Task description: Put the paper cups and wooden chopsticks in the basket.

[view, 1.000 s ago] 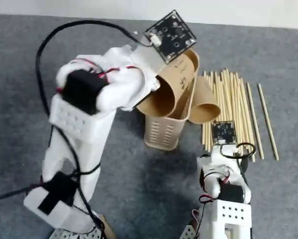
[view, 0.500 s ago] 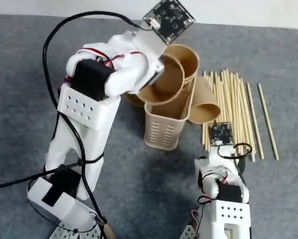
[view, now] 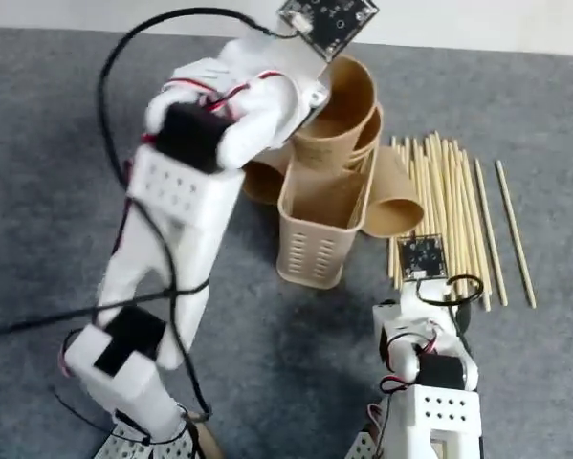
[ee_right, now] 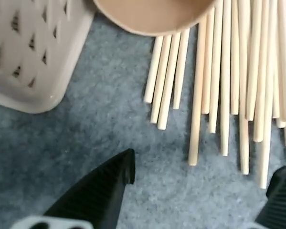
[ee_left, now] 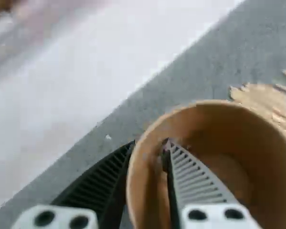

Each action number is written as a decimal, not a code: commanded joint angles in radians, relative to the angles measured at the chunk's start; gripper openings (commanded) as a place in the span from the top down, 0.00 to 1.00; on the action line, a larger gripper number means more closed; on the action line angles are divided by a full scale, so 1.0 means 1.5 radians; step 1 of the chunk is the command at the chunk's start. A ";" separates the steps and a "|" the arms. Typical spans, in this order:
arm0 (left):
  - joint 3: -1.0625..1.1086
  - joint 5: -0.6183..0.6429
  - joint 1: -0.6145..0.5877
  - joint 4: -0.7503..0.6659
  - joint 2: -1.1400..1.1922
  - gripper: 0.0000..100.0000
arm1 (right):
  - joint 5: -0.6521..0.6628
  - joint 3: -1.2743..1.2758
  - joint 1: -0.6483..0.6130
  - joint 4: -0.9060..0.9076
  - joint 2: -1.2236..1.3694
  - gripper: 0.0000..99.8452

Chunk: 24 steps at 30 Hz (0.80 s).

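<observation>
Well, the left tool (ee_left: 150, 145) is letting go of a paper cup's rim. One finger sits inside the cup and the other sits outside. The cup is over the far end of the basket (view: 317, 234), with its open mouth facing up. A second cup (view: 367, 143) peeks out just under it, at the top of the basket. Two more cups lie on their sides on the gray table (view: 56, 143). One lying cup (view: 393, 199) is between the basket and the chopsticks (view: 453, 210), and the other lying cup (view: 259, 182) is on the basket's other side. The right tool (ee_right: 205, 174) is low over the table with its fingers spread wide and nothing in them. The near ends of the chopsticks lie just in front of it, not touching it.
</observation>
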 commanded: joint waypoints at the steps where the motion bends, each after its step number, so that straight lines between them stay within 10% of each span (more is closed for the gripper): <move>1: -0.006 0.006 -0.001 -0.044 0.058 0.87 | -0.003 -0.003 -0.002 -0.009 -0.006 0.59; 24: -0.188 0.030 0.026 0.031 0.065 1.00 | -0.003 -0.003 -0.002 -0.033 -0.006 0.59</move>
